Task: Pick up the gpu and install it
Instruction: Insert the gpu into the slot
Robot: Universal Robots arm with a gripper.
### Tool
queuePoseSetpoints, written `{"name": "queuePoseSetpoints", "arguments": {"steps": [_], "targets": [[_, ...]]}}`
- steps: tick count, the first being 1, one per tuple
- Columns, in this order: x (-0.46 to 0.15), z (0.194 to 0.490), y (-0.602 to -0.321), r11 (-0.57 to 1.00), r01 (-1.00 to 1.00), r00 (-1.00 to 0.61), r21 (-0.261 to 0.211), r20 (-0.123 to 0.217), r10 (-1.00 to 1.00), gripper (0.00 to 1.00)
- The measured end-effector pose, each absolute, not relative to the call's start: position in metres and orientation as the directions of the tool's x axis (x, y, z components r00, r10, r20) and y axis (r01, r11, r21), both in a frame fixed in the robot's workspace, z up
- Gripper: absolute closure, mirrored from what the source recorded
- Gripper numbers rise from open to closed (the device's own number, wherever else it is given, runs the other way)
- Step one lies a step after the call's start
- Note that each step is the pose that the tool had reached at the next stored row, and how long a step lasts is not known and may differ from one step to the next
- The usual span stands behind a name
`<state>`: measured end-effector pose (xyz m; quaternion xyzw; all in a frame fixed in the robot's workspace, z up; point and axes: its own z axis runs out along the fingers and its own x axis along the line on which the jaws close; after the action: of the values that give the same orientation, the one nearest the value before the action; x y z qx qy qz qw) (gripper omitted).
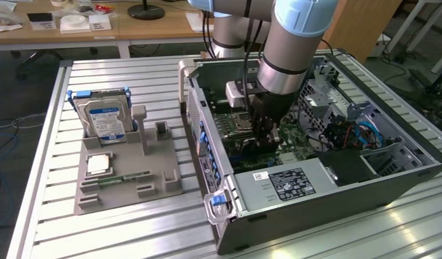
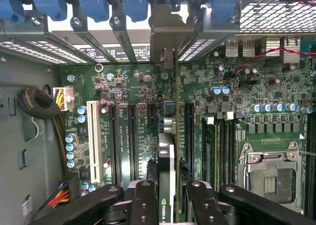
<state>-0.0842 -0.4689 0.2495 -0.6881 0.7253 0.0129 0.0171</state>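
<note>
The arm (image 1: 293, 48) reaches down into the open case (image 1: 336, 208), which lies on its side on the slatted table (image 1: 120, 226); the gripper (image 1: 267, 141) sits low over the motherboard (image 1: 293, 154), near the middle of the case.

In the wrist view the gripper (image 2: 170, 207) has its 2 fingers (image 2: 144, 205) on either side of the gpu (image 2: 166, 160); the jaws are clamped on the card, which stands on edge between them, a green logo (image 2: 165, 205) showing on its upper edge. The gpu runs straight across the motherboard (image 2: 128, 86), in line with the long black slots (image 2: 133, 136); a white slot (image 2: 92, 136) lies parallel, a few slots away. Its silvery bracket (image 2: 165, 42) meets the rear wall of the case, just under a row of blue latches (image 2: 98, 0); whether the card is fully down in its slot I cannot tell. On the other side of the card from the white slot sits the CPU socket (image 2: 269, 178); a dark cable bundle (image 2: 34, 104) curls at the board's far edge, past the white slot.

To the exterior view's left of the case, a grey fixture (image 1: 156, 183) rests on the table, apart from the case; it holds a hard drive (image 1: 106, 121) upright, a flat chip (image 1: 98, 162) and a memory stick (image 1: 125, 176) lying flat; behind the table stands a wooden desk (image 1: 134, 29).
</note>
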Motion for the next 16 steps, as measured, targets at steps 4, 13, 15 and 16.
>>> {"name": "queuePoseSetpoints", "arguments": {"steps": [4,13,15,16], "targets": [[-0.0845,0.249,-0.4687,0.053,-0.999,-0.053,-0.005,-0.042,-0.998,0.73],[-0.085,0.248,-0.4688,0.053,-0.999,-0.052,-0.005,-0.042,-0.998,0.73],[-0.085,0.2477,-0.4688,0.053,-0.999,-0.052,-0.005,-0.042,-0.998,0.73],[-0.0851,0.2475,-0.4688,0.053,-0.999,-0.052,-0.005,-0.042,-0.998,0.73]]}}
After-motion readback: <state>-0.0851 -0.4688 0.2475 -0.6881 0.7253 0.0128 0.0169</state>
